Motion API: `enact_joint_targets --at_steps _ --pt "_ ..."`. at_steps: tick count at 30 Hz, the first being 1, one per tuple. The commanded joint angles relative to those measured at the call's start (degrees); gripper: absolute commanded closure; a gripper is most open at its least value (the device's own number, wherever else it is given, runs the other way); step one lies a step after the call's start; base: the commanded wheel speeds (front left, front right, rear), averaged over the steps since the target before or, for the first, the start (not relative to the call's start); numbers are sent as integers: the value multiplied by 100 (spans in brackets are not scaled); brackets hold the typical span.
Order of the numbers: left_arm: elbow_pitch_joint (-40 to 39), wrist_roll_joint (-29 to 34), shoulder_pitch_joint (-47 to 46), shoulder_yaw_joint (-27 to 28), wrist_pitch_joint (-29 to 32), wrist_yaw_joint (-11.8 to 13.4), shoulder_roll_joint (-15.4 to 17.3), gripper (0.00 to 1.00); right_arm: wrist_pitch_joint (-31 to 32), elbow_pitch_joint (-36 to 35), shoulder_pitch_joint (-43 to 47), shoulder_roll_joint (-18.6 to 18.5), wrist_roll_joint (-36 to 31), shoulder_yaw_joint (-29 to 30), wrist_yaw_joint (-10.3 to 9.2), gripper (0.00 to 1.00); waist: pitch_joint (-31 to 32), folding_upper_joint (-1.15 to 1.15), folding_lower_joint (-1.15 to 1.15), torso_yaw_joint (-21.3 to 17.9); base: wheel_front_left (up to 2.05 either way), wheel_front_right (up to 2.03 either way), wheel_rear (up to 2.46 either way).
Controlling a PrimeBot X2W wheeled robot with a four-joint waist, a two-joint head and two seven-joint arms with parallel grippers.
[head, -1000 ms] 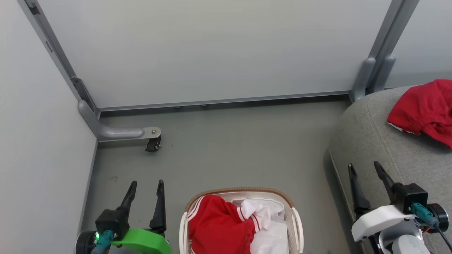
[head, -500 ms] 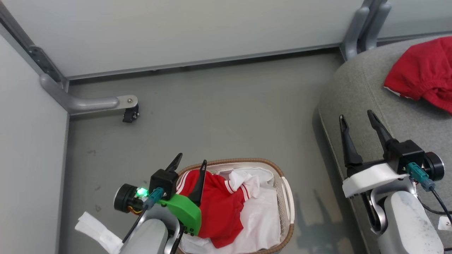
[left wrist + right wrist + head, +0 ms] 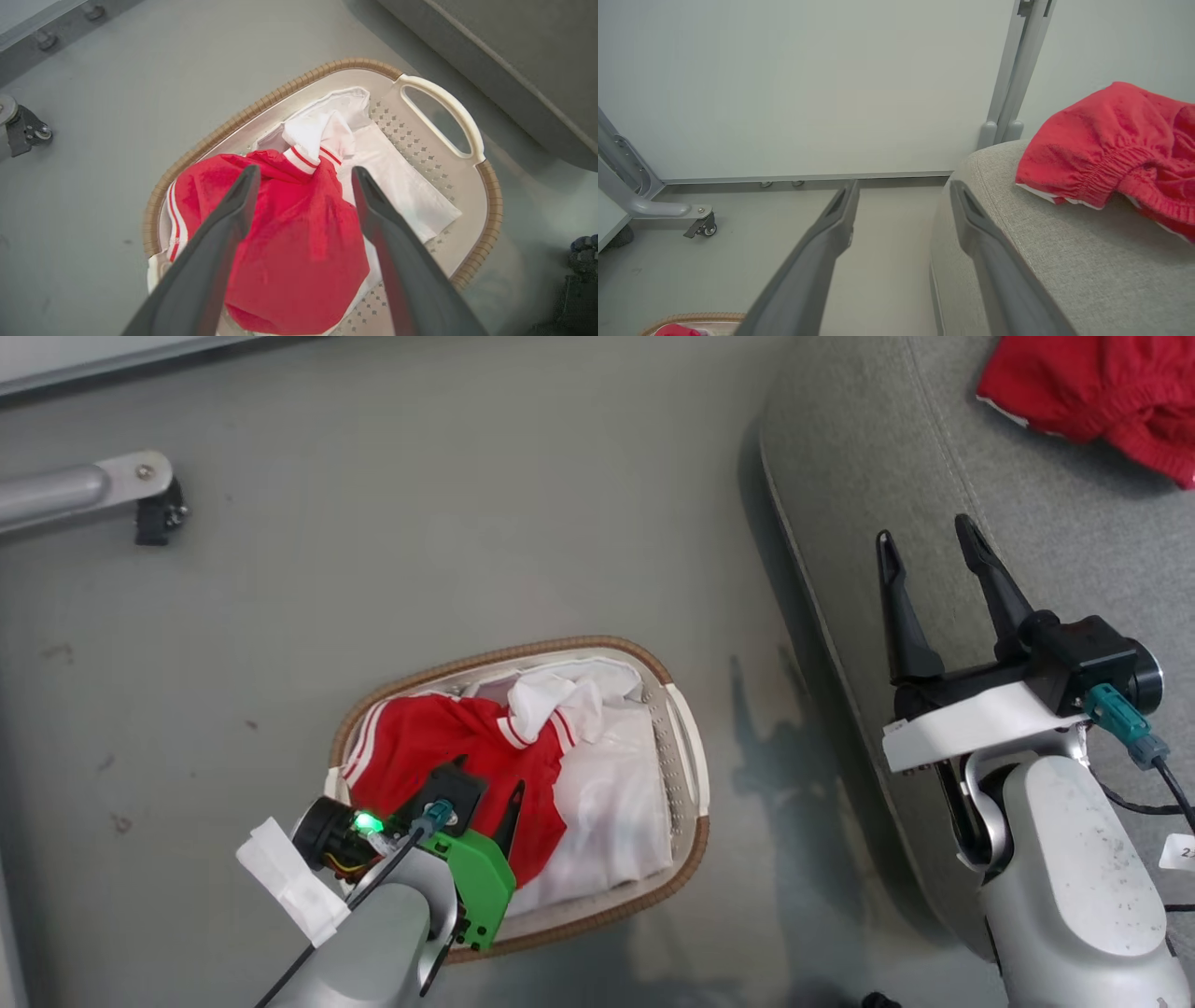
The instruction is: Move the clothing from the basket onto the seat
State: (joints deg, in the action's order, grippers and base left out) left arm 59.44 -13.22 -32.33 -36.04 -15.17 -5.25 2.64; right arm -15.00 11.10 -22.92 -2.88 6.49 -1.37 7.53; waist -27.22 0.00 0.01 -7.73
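The basket (image 3: 523, 649) stands on the floor left of the seat (image 3: 934, 448). In it a red garment (image 3: 420, 747) with white stripes lies over a loose white cloth (image 3: 616, 784). My left gripper (image 3: 490, 793) hangs open just above that garment; in the left wrist view its fingers (image 3: 304, 170) straddle the red garment (image 3: 299, 242) inside the basket (image 3: 490, 186). My right gripper (image 3: 922, 529) is open and empty over the seat's left edge, as the right wrist view (image 3: 903, 184) confirms. Another red garment (image 3: 1092, 392) lies on the seat (image 3: 1064, 261), also seen from the right wrist (image 3: 1111, 140).
A grey metal leg with a black caster (image 3: 140, 495) stands on the floor at the far left. A pale wall panel (image 3: 808, 84) and a grey post (image 3: 1013, 70) close off the back. Bare grey floor (image 3: 420, 523) lies between the basket and the wall.
The head camera has tilted down. My left gripper has swung from beside the basket to over the red garment inside it. The right gripper has moved a little but is still by the seat's edge.
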Motion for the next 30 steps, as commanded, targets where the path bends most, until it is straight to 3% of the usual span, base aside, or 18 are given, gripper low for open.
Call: enact_joint_targets --at_steps 1,11,19,20,21,22,30 --pt "102 10 -237 -38 3 -28 43 0 -28 -56 -133 -1 59 -41 -8 0 -1018 0 -1 -843 0 0 0" --pt "945 32 -807 -85 17 41 160 0 -28 -197 -471 -2 370 -299 -8 0 -1773 0 -1 -1044 0 0 0" --pt "1282 -112 -972 -16 166 180 233 0 -28 -174 -630 -4 407 -402 -8 0 -1978 0 -1 -1037 0 0 0" --pt "1306 -137 -973 -15 205 195 241 51 -28 -169 -627 -5 415 -413 -8 0 -1978 0 -1 -1033 0 0 0" --pt "1320 -140 -973 -20 217 198 246 64 -28 -165 -626 -5 418 -420 -8 0 -1973 0 -1 -1029 0 0 0" --pt "1337 -149 -972 -33 218 192 243 100 -28 -157 -627 -7 413 -425 -8 0 -1960 0 -1 -1023 0 0 0" --pt "1332 -324 -890 19 90 114 154 100 -28 2 -452 -7 285 -396 -8 0 -1566 0 -1 -827 0 0 0"
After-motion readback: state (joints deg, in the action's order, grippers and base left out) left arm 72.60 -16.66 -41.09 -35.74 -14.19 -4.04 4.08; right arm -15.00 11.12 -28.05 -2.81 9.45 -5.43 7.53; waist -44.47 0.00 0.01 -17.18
